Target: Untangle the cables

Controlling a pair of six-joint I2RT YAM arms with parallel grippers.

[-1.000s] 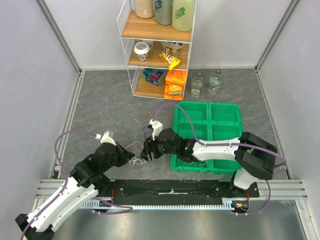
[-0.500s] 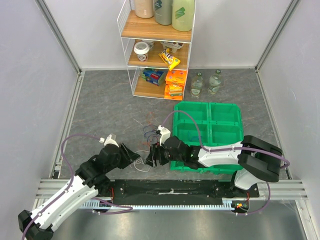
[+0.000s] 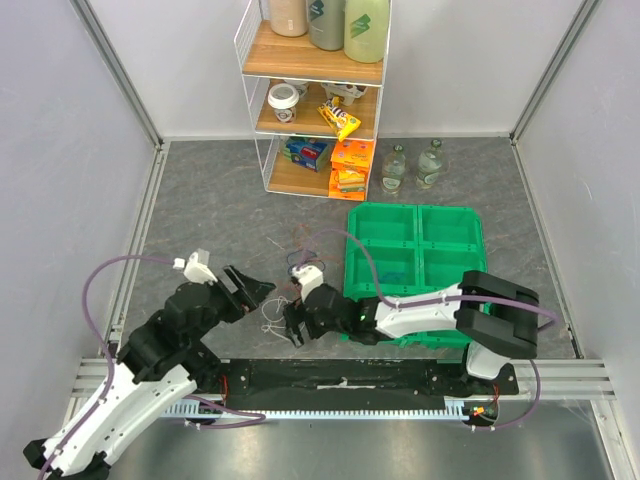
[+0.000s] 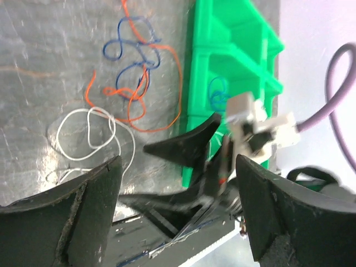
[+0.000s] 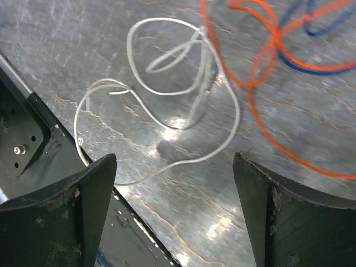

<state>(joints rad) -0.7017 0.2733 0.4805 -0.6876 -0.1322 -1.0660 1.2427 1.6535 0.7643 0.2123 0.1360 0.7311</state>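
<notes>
Two robot arms are pictured over a grey table (image 3: 200, 220), where the cables are spread loose near the front edge, just left of a green tray (image 3: 416, 207).

The left gripper (image 3: 250, 287) is seen with its fingers wide apart and nothing held between them. The right gripper (image 3: 293, 325) is likewise spread, empty, and aimed toward the left one. The two are set facing each other across the white cable (image 3: 272, 318).

In the top view, the white cable is laid in a few slack loops between the two grippers, nearest the arms. In the right wrist view, the same white cable (image 5: 183, 72) is shown flat on the table below the parted fingers (image 5: 83, 211), with one loose end curved toward the black rail at the lower left.

Beyond it, the orange cable (image 4: 167, 83) and the blue cable (image 4: 130, 55) are seen twisted together in one tangle. The long axis of this tangle (image 3: 295, 262) runs roughly front to back, alongside the tray's left wall. The orange strand is crossed over the white loops at one side only.

A wire shelf rack (image 3: 315, 100) and two bottles (image 3: 412, 165) are seen at the back.
</notes>
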